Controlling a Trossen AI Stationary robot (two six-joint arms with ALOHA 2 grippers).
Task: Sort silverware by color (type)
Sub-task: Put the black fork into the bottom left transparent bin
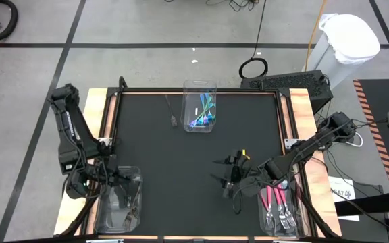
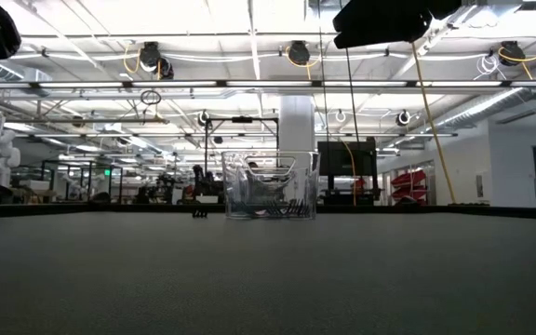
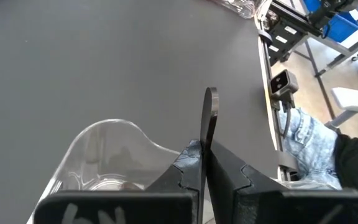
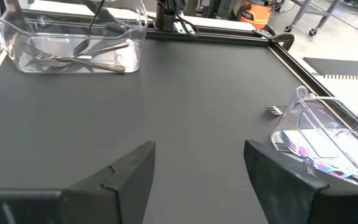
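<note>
My left gripper is shut on a thin dark grey utensil above the clear bin at the table's near left, which holds grey silverware. My right gripper stands open and holds nothing above the mat at the near right. A second bin at the far middle holds teal-handled silverware. A third bin at the near right holds pink-handled forks. One dark fork lies flat on the mat left of the far bin. My left gripper pinches the dark utensil's thin shaft between its two fingers. The fingers slant downward and lie along the shaft. The rounded end sticks out past the fingertips; the fingers hide the rest. The utensil is lifted clear, above the bin's rim.
Open black mat stretches between the three bins. A raised frame runs around the mat. A person in jeans stands beyond the table's edge in the left wrist view.
</note>
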